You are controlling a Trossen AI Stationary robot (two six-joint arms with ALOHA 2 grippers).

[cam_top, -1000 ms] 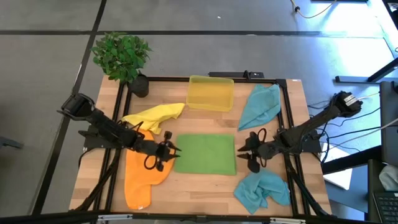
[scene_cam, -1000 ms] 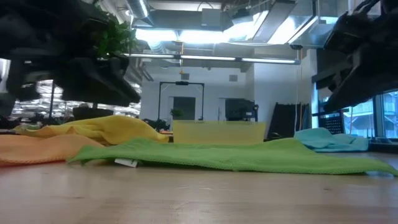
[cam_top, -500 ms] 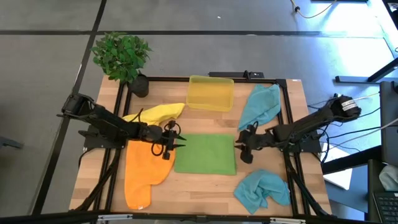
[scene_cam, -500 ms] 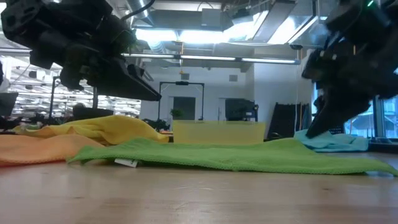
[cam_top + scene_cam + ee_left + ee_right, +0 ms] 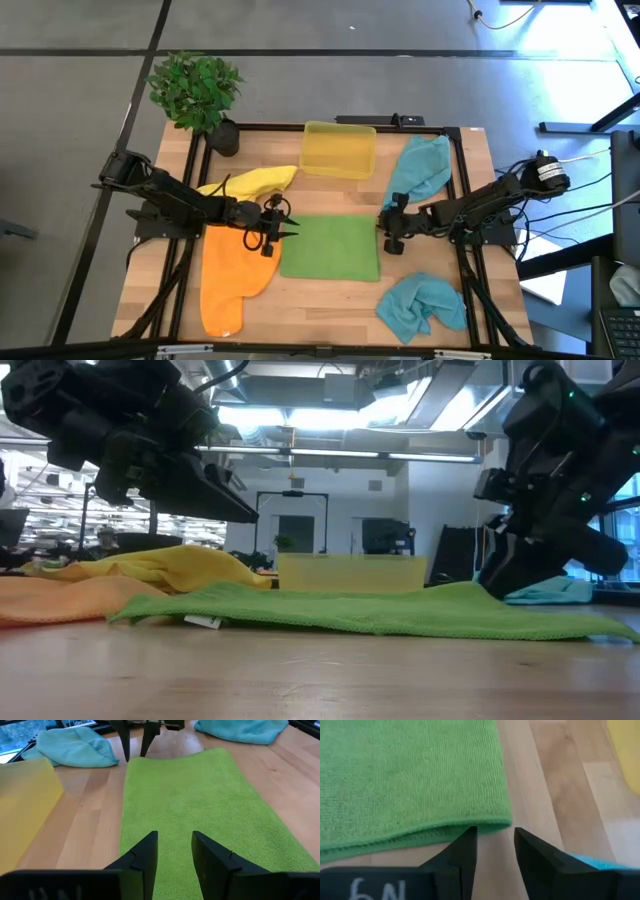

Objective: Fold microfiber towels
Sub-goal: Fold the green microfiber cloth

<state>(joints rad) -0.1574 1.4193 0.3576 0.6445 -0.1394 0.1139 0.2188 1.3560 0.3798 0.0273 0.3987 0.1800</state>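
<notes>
- Looking down from the high view: green towel (image 5: 330, 247) lies flat mid-surface, folded in half. My left pincer (image 5: 276, 227) sits at its far-left corner, my right pincer (image 5: 390, 229) at its far-right corner. Orange towel (image 5: 229, 275) is spread beside the green one on the left, yellow towel (image 5: 250, 185) rumpled behind it. One teal towel (image 5: 418, 168) lies far right, a second teal towel (image 5: 421, 303) bunched near right. Yellow bin (image 5: 339, 149) and potted plant (image 5: 197, 91) sit at the back.
- Low view: green towel (image 5: 380, 612) flat on the surface, no edge lifted. Right pincer (image 5: 505, 582) is down at its far-right end; whether it touches, I can't tell. Left arm (image 5: 130, 440) hangs above the cloth's left side.
- Left wrist view: my left fingers (image 5: 142, 857) stand apart with a gap, nothing between them, green cloth (image 5: 195, 805) underneath. Right pincer (image 5: 135, 742) shows across at the opposite corner, tips apart.
- Right wrist view: right fingers (image 5: 460, 852) parted, straddling the green corner (image 5: 495, 822) from above, not clamped.
- My read: one fold done so far. Green is staged for its second fold, both corners still need grabbing. The other four towels are untouched.
</notes>
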